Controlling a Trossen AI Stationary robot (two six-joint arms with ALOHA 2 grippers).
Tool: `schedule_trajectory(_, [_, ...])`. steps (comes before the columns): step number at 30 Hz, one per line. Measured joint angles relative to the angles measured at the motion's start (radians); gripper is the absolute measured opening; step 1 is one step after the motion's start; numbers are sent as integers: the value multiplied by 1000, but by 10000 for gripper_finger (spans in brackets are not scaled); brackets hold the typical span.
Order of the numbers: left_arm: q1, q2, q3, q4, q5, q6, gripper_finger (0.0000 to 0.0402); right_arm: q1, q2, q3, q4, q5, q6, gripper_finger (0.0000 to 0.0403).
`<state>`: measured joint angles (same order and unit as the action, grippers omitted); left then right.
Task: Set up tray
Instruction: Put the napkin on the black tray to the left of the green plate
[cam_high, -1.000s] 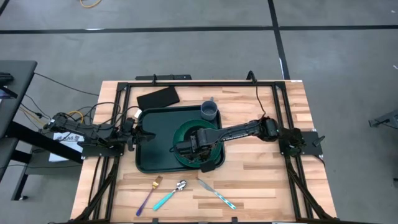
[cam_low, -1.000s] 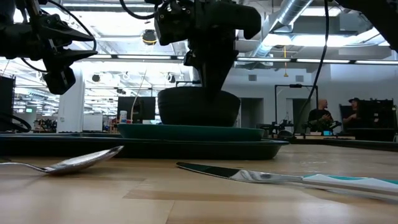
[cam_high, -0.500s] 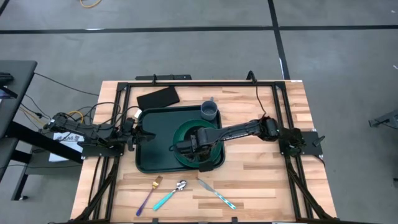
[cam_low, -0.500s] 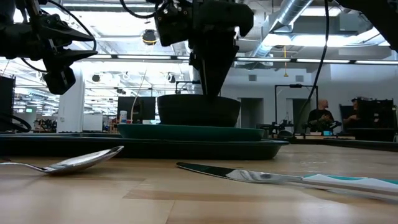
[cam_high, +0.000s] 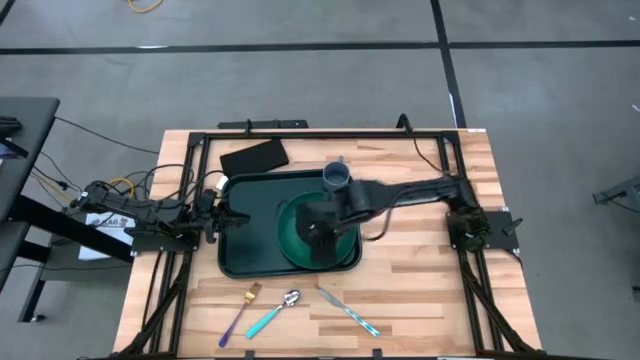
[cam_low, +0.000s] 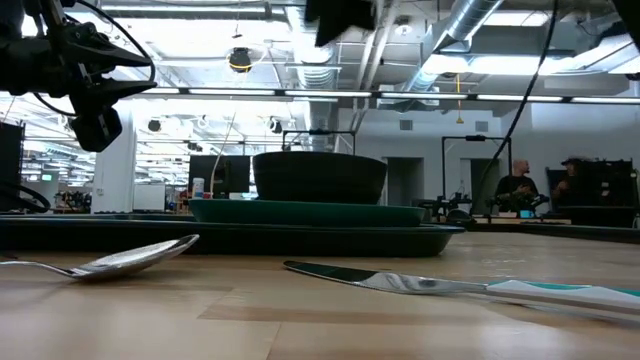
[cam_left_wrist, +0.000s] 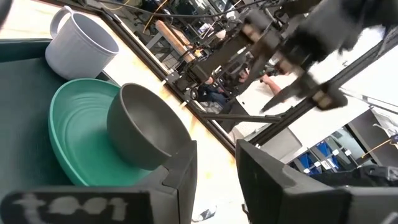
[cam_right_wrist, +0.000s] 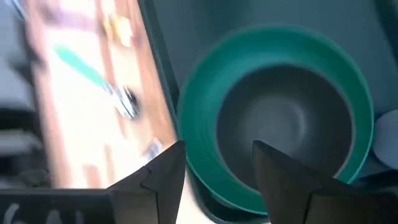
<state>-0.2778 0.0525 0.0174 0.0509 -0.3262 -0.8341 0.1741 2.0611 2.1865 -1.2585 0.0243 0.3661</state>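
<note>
From overhead I see the large dark green rectangular plastic tray (cam_high: 240, 250) with its raised rim lying on the light wooden bench (cam_high: 420, 290), toward the bench's left-centre. On the tray sits a round green ribbed plate (cam_high: 288, 232), and on that a dark grey bowl (cam_left_wrist: 144, 127); in the high view the bowl is mostly covered by my right arm, so I read it better from the wrist cameras. A grey mug (cam_high: 336, 176) stands at the tray's far right corner.

The right gripper (cam_right_wrist: 214, 163) hangs above the bowl, jaws spread apart and holding nothing; the bowl's hollow shows between them. In the low view only a dark piece of that arm is cut off at the top edge.

The left gripper (cam_left_wrist: 216, 168) waits at the tray's left edge. Its jaws stand with a gap between them, but I cannot tell whether that counts as open or closed.

A flat black rectangle (cam_high: 254, 156) lies beyond the tray. Nearer the front edge lie a fork (cam_high: 240, 312), a spoon (cam_high: 275, 311) and a knife (cam_high: 349, 311), with coloured handles.
</note>
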Motion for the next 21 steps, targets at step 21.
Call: schedule_trajectory(21, [0,0,0,0,8,-5,98,82,-216,0,-311,448,736,166])
